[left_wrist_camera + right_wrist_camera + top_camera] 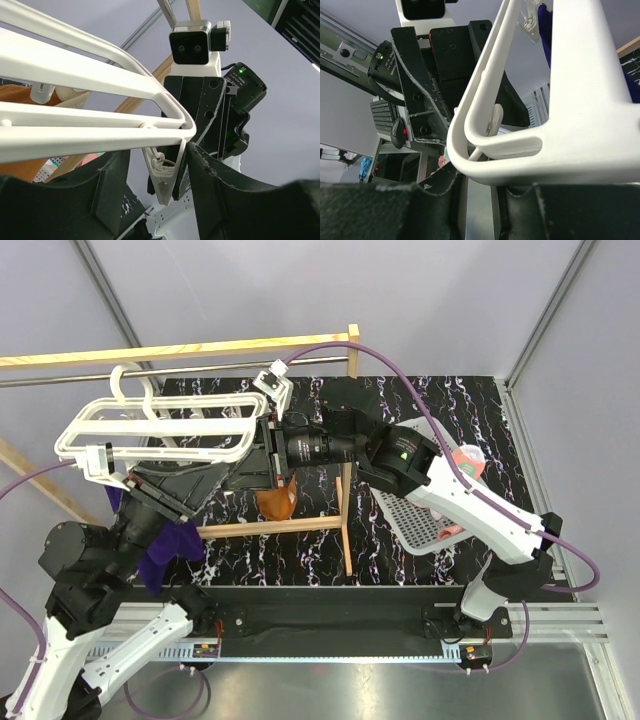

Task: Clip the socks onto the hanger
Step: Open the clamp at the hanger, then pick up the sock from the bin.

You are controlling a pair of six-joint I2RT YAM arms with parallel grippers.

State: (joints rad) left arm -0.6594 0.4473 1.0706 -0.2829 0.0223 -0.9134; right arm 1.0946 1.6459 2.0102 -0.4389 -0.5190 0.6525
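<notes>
The white hanger (pixel 150 428) hangs by its hook from the metal rod at the back left. My right gripper (pixel 262 448) is shut on the hanger's right end corner (pixel 485 145). My left gripper (pixel 232 470) reaches up under that same end and is open. A white dangling clip (pixel 165 175) hangs between its fingers (pixel 210 180), close to the right one. The clip is closed and holds nothing. The coral-pink socks (pixel 468 462) lie in the mesh basket at the right, apart from both grippers. A bit of one shows in the left wrist view (pixel 52 164).
A wooden rack (pixel 345 490) with a metal rod (pixel 60 377) carries the hanger. A plain orange-brown sock (pixel 277 502) hangs below the right gripper. A plain purple sock (pixel 165 550) hangs by the left arm. The white mesh basket (pixel 405 515) sits right of the rack.
</notes>
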